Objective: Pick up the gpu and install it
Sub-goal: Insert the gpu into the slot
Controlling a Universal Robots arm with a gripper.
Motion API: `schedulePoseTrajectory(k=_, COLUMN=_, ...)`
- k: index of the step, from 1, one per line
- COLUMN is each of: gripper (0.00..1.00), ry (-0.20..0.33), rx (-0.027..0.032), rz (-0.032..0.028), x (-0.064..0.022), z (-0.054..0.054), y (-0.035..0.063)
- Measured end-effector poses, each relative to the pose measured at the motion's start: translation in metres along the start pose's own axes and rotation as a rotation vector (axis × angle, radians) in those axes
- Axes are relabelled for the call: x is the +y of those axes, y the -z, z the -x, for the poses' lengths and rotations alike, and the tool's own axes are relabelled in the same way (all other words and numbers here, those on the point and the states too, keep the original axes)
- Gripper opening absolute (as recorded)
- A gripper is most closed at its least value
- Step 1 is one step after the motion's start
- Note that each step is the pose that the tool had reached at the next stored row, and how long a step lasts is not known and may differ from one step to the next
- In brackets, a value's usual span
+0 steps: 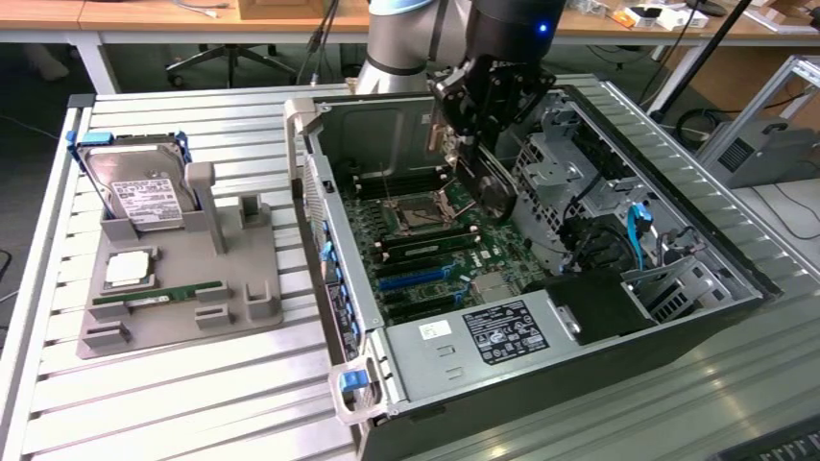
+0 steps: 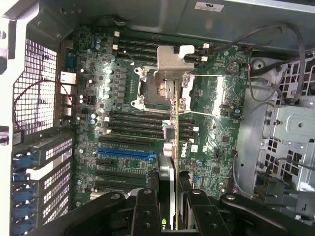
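Closely, fingers [image 2: 146, 209] part-closed gripping the gpu [image 2: 168, 183] edge-on over motherboard [image 2: 123, 98], exterior view adds hard drive [image 1: 144, 192]

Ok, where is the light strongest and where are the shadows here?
Exterior view: the slatted table is evenly lit; shadow pools deep in the computer case. Wrist view: the CPU bracket gleams pale, the claw is a dark silhouette.

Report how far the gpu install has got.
Done: the gpu is picked up, clamped edge-on in the claw. In hand: it hangs inside the open computer case, above the motherboard. Left: it is not yet seated; the blue slot carries no card.
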State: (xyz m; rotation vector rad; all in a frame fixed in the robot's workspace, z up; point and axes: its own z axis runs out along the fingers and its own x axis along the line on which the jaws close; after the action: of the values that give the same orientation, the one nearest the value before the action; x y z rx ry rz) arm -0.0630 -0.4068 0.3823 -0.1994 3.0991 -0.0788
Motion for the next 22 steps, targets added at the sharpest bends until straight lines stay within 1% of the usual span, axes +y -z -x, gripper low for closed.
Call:
schedulePoseTrajectory(k=3, gripper=0.27, ry=0.052, rx=-0.0028, rz=0.0018, x=0.0000, z=0.0000, y=-0.0002)
schedulePoseTrajectory(k=5, gripper=0.27, ry=0.101, rx=-0.0054, rz=0.0033, x=0.0000, z=0.0000, y=-0.0004)
schedulePoseTrajectory(k=6, gripper=0.27, ry=0.117, rx=-0.0062, rz=0.0038, x=0.0000, z=0.0000, y=-0.0005)
schedulePoseTrajectory(k=15, gripper=0.27, ry=0.202, rx=-0.0105, rz=0.0056, x=0.0001, z=0.0000, y=-0.0010)
schedulePoseTrajectory(k=22, gripper=0.27, ry=0.254, rx=-0.0131, rz=0.0063, x=0.0001, z=0.0000, y=-0.0014)
